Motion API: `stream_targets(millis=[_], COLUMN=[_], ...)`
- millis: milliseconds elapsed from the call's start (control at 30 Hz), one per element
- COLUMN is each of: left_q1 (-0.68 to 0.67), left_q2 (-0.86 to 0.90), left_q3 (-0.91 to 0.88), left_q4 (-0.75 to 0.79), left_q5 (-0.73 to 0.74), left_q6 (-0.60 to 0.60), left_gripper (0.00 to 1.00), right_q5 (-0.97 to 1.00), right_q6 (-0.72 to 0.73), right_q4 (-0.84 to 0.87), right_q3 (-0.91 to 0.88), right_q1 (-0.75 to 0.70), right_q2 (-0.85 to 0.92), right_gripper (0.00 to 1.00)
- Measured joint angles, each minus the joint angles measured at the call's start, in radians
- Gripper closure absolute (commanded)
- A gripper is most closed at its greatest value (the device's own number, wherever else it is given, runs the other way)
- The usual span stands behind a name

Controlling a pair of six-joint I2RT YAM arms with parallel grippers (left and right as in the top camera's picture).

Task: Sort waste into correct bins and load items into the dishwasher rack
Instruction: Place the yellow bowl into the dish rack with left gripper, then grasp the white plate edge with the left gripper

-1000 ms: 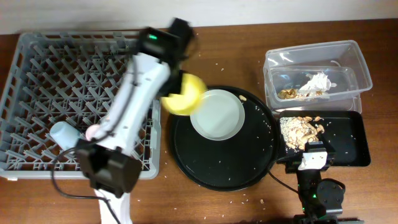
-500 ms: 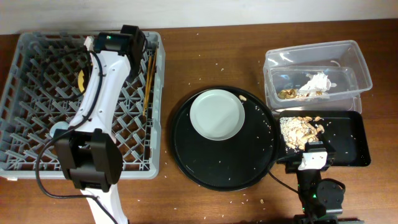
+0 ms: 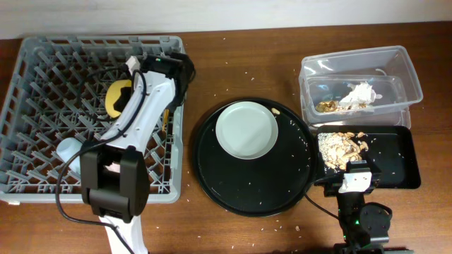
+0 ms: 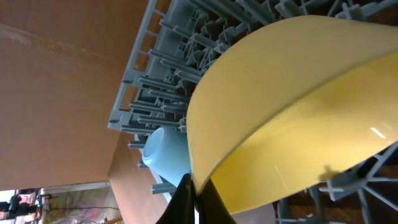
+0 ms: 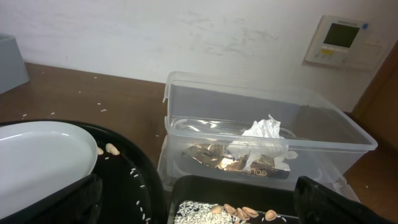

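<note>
As left end effector (image 4: 196,191) pinches rim, yellow bowl (image 4: 292,118) inside rack (image 4: 163,87).

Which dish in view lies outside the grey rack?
The pale grey-green plate: it lies on the round black tray, while the yellow bowl and light-blue cup sit inside the rack.
</note>
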Motion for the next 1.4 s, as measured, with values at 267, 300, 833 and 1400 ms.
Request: stream_targets(millis=[267, 300, 833, 1400], left_q1=[-0.033, -0.033, -0.273, -0.179], left_q2=[-0.003, -0.014, 0.077, 0.095], left_q3=[0.034, 0.066, -0.112, -0.121], left_q4=[-0.137, -0.136, 0.461, 0.427], left_q5=[0.286, 0.383, 1.037, 0.999], left_q6=[0.003, 0.036, 0.428, 0.406], left_gripper=[0.24, 0.25, 0.51, 0.83], right_q5=[0.000, 0.000, 0.000, 0.000], right_q6=[0.000, 0.000, 0.000, 0.000], right_q4=[0.000, 0.000, 0.000, 0.000], right_q3=[0.000, 0.000, 0.000, 0.000], right_q1=[0.000, 0.000, 0.000, 0.000], right_q2=[0.000, 0.000, 0.000, 0.000], right_gripper=[0.01, 0.02, 0.02, 0.02])
